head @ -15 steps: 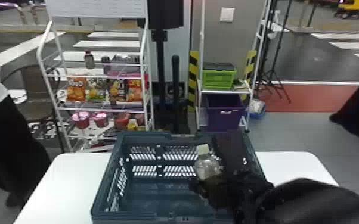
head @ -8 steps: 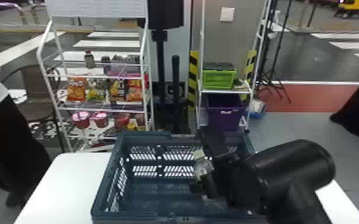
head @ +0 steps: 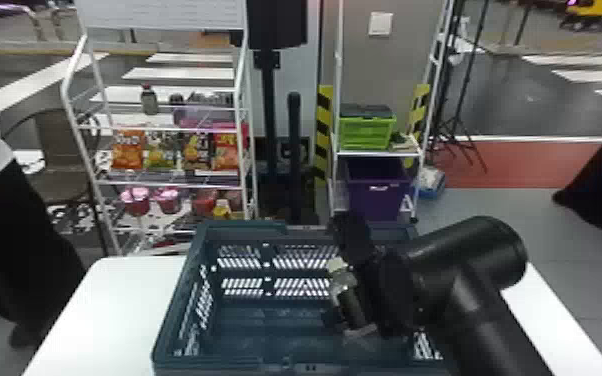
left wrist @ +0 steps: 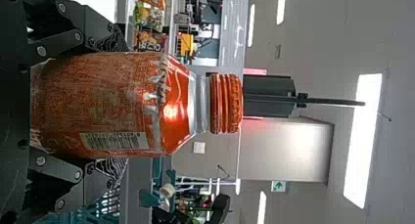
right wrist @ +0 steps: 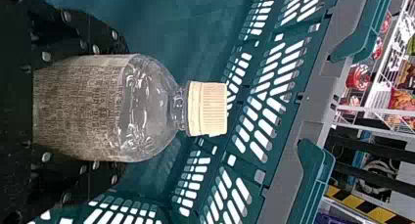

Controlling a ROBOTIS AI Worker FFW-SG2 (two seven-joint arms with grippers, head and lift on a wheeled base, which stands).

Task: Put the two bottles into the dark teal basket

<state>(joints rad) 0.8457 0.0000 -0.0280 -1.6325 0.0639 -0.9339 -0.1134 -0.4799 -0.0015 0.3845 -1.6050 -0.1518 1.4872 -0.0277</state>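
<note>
Right gripper (right wrist: 123,109) closed round the label of a clear round plastic bottle with cream cap (right wrist: 149,106), inside the dark teal plastic basket (head: 240,364), toward its right side. Left gripper (left wrist: 123,105) clamps an orange-capped, orange-wrapped bottle (left wrist: 173,106), upright, left of the basket. Both probably smooth, slightly squeezable; best held mid-body, below the sloping shoulder.

Right arm (head: 480,280) bent, right hand (head: 339,274) gripping, fingers parted; left hand (left wrist: 122,104) likewise gripping, fingers parted.
</note>
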